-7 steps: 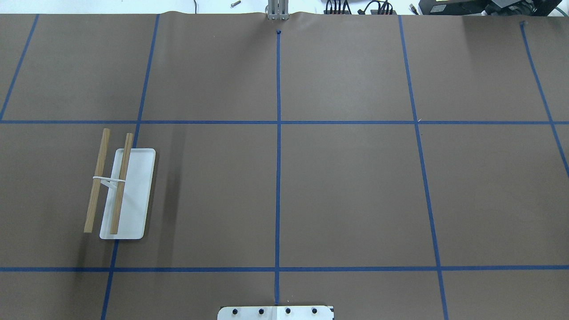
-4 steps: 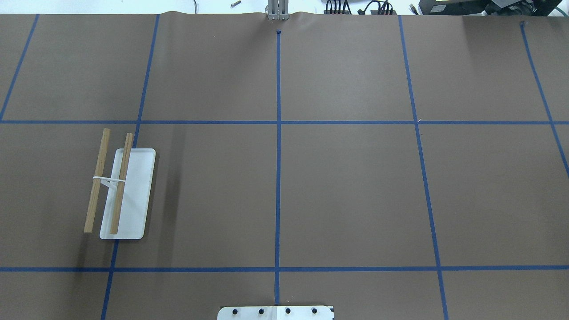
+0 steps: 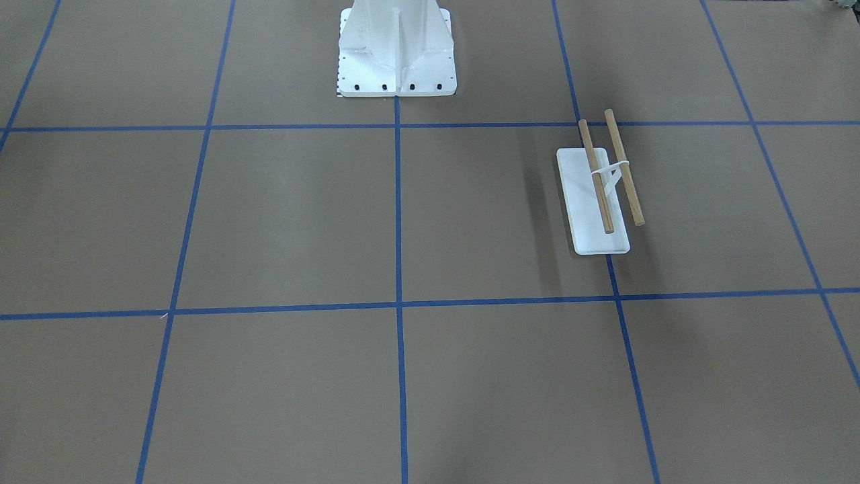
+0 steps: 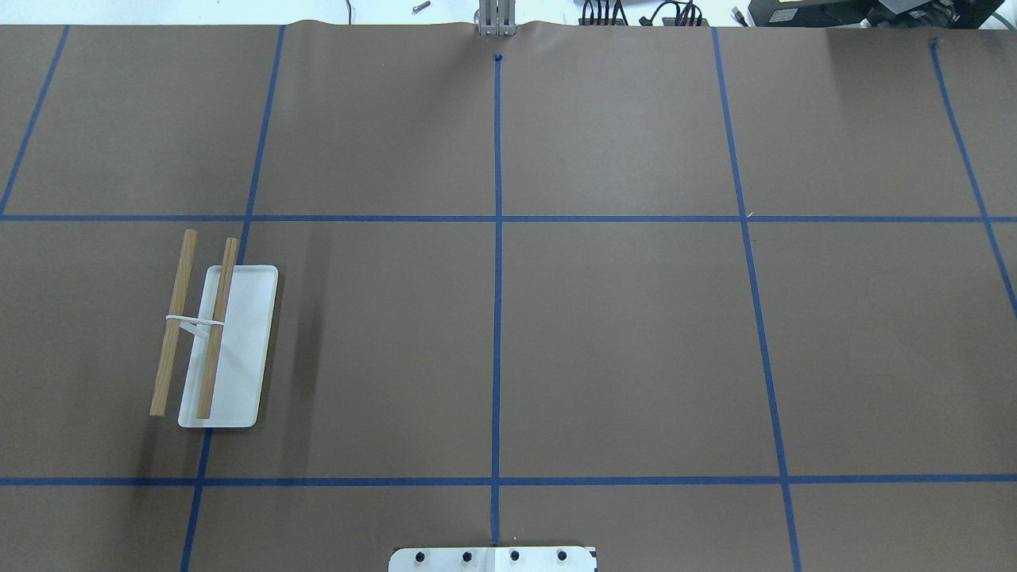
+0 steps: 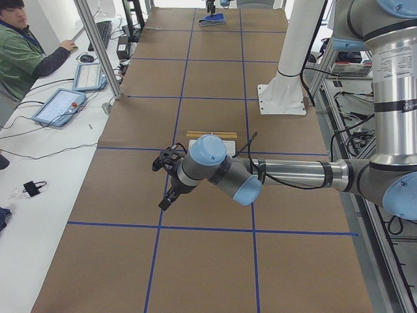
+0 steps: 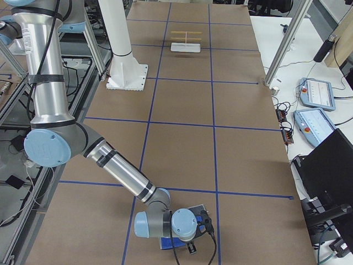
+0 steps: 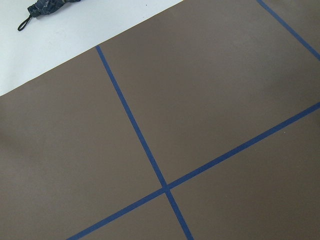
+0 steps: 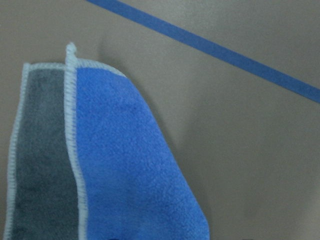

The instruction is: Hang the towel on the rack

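The rack (image 4: pixel 214 334) stands on the table's left half: a white base with two wooden dowels, both bare. It also shows in the front-facing view (image 3: pixel 598 191). The towel (image 8: pixel 125 170) is blue with a light stitched edge and lies folded on the brown paper at the table's right end. In the right wrist view it fills the lower left. My right gripper (image 6: pixel 193 247) is low over the towel (image 6: pixel 167 243); it is open and starting to close. My left gripper (image 5: pixel 166 201) hangs above the paper near the rack (image 5: pixel 212 135); its state is unclear.
The white bolted pedestal (image 3: pixel 396 47) stands at the robot's side of the table. Blue tape lines cross the brown paper. A person (image 5: pixel 19 52) sits at the side desk with tablets (image 5: pixel 62 104). A dark bundle (image 7: pixel 47 10) lies on the white surface beyond the paper.
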`<state>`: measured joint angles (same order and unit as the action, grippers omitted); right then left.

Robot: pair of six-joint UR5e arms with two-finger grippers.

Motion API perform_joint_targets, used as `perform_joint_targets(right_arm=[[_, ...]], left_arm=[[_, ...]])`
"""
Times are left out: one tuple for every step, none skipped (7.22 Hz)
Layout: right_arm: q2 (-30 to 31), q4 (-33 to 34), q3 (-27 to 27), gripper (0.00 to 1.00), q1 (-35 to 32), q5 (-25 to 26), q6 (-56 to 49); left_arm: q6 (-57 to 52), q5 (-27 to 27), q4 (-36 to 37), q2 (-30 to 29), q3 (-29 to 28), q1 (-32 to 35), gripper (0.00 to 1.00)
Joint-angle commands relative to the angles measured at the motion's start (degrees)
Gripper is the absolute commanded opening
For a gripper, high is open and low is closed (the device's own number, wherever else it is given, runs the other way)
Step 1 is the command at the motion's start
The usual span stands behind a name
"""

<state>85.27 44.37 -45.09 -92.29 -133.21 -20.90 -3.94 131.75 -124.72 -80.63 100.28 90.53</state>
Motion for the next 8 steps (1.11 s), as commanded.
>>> perform_joint_targets(right_arm=[[-0.01, -1.65, 0.88, 0.34, 0.01, 0.32, 1.12], [-0.01, -1.74, 0.89, 0.33, 0.01, 0.23, 1.12], [-0.01, -1.74, 0.89, 0.33, 0.09, 0.23, 1.12], [-0.01, -1.74, 0.89, 0.34, 0.18, 0.32, 1.04], [-0.1, -1.74, 0.97, 0.35, 0.35, 0.32, 1.03], [-0.1, -1.74, 0.89, 0.35, 0.53, 0.32, 1.03], [-0.01, -1.83, 0.89, 0.29, 0.53, 0.32, 1.03], [-0.19, -1.74, 0.71, 0.0, 0.53, 0.32, 1.12]], left_arm=[[-0.01, 0.09, -0.09, 0.04, 0.09, 0.0, 0.99], [-0.1, 0.09, -0.09, 0.04, 0.09, 0.0, 0.99], [-0.1, 0.09, -0.09, 0.04, 0.09, 0.0, 0.99], [-0.1, 0.09, -0.09, 0.04, 0.09, 0.0, 0.99], [-0.1, 0.09, -0.09, 0.12, 0.09, 0.09, 0.99], [-0.1, 0.0, -0.09, 0.04, 0.09, 0.0, 0.99], [-0.01, 0.0, -0.09, 0.04, 0.09, 0.0, 0.99], [-0.01, 0.09, -0.09, 0.04, 0.09, 0.0, 0.99]])
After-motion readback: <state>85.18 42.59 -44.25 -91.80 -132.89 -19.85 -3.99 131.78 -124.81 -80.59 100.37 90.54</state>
